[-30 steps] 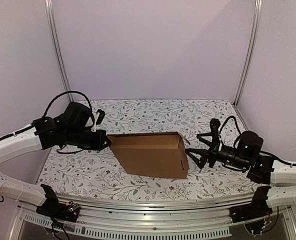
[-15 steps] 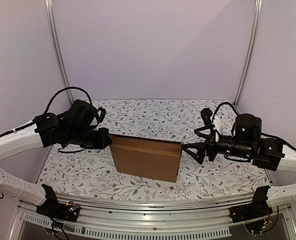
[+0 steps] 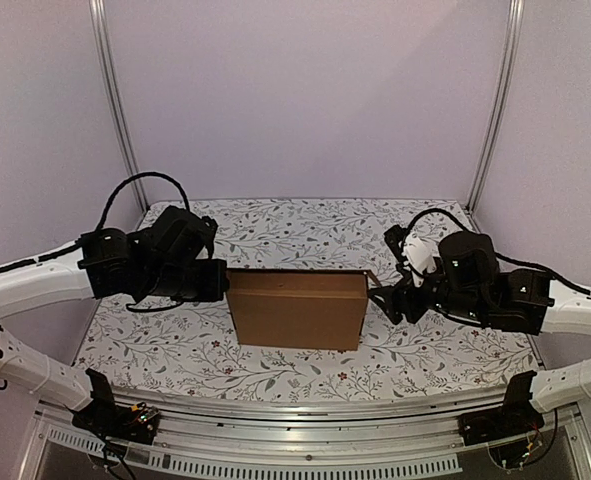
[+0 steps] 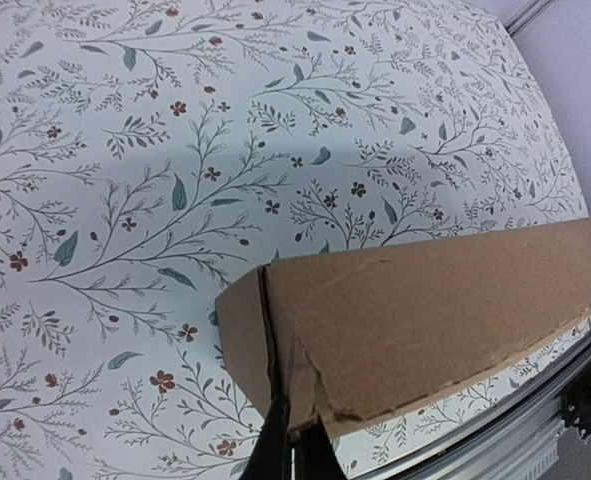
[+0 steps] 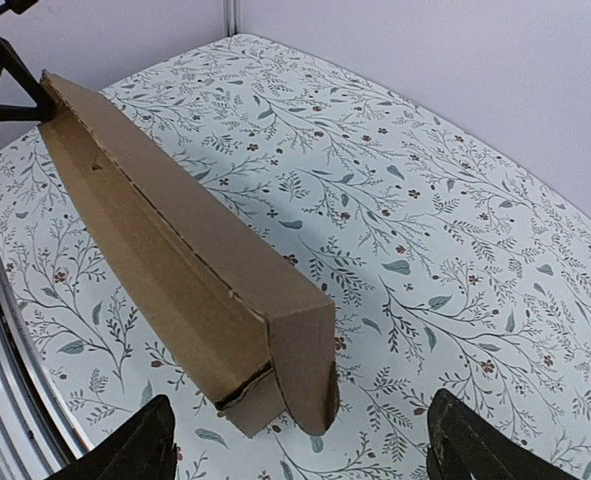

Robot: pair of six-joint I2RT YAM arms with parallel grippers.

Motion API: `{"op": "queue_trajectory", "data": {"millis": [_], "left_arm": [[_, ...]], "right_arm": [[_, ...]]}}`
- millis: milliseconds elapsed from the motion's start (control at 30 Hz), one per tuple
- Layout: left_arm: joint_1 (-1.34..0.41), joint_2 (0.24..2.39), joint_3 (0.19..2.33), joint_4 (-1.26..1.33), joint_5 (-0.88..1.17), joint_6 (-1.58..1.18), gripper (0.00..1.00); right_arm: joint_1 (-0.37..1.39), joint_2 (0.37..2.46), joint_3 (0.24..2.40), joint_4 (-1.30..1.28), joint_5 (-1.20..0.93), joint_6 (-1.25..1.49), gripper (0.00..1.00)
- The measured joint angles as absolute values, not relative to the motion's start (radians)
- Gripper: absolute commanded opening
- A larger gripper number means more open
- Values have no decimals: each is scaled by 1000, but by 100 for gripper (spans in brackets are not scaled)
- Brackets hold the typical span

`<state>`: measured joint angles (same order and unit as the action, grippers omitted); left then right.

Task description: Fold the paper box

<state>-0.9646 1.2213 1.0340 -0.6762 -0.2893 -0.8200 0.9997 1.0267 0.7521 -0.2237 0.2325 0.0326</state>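
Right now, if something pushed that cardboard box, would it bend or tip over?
Likely light and fairly stiff: the cardboard box is thin folded board. Standing on a narrow edge, it would probably tip if pushed. Its gaping end seam might pop open.

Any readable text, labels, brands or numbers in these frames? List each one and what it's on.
No readable text in any view.
paper box: plain brown cardboard, no print, label or number on the faces shown.
tablecloth: floral pattern only, no lettering.
arm bases: any marking is too small to read.
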Motion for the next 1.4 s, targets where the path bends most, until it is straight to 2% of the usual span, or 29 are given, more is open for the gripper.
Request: {"op": "queue_trajectory", "data": {"millis": [167, 300, 533, 700, 867, 1000, 1400], "left_arm": [[-978, 1230, 1041, -680, -310, -828, 0], [-985, 1231, 1043, -687, -321, -832, 0], [-989, 1231, 1043, -691, -328, -832, 0], [-989, 1231, 1043, -693, -331, -831, 0], [-989, 1231, 1043, -693, -332, -831, 0], [-991, 1233, 1043, -693, -336, -831, 0], [-997, 1264, 1065, -697, -368, -823, 0]], "right_arm": [[1001, 1058, 788, -240, 337, 17, 70], [1002, 1083, 811, -241, 386, -3, 58], [1002, 1127, 814, -243, 427, -23, 47], [1002, 1159, 815, -247, 437, -22, 33], [1002, 1173, 834, -254, 436, -25, 11], [1002, 1174, 855, -256, 420, -27, 0], [1010, 1174, 897, -296, 335, 33, 0]]}}
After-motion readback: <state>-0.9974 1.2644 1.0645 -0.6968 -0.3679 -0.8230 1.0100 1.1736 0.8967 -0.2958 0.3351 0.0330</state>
